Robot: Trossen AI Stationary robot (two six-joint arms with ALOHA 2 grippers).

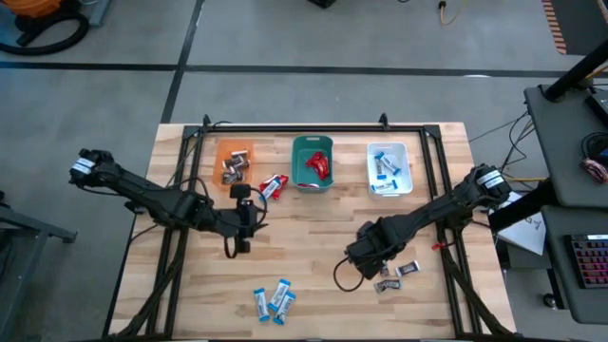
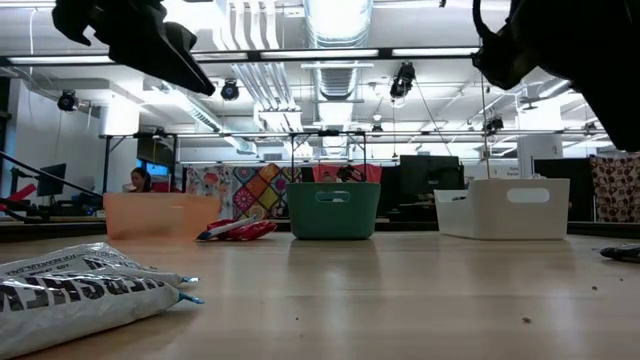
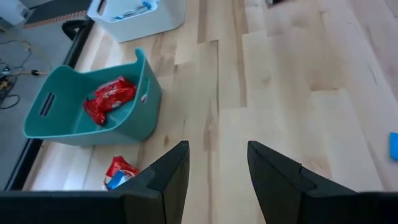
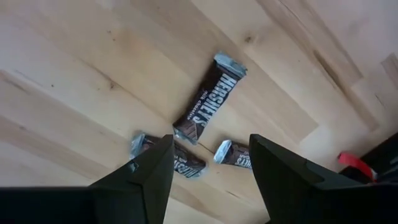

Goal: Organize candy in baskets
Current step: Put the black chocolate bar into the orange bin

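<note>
The table carries three baskets along its far edge. The right gripper, jaws apart and empty, hovers over dark bars, the nearest lying lengthwise ahead. The left gripper, open, waits near the teal basket.

My left arm reaches in from the left edge, elbow bent, its left claw held over the middle-left of the desk with fingers parted and nothing between them. My right arm stretches from the right side toward the desk's front, wrist angled down, the right claw hanging low, its fingers half open and empty.
</note>
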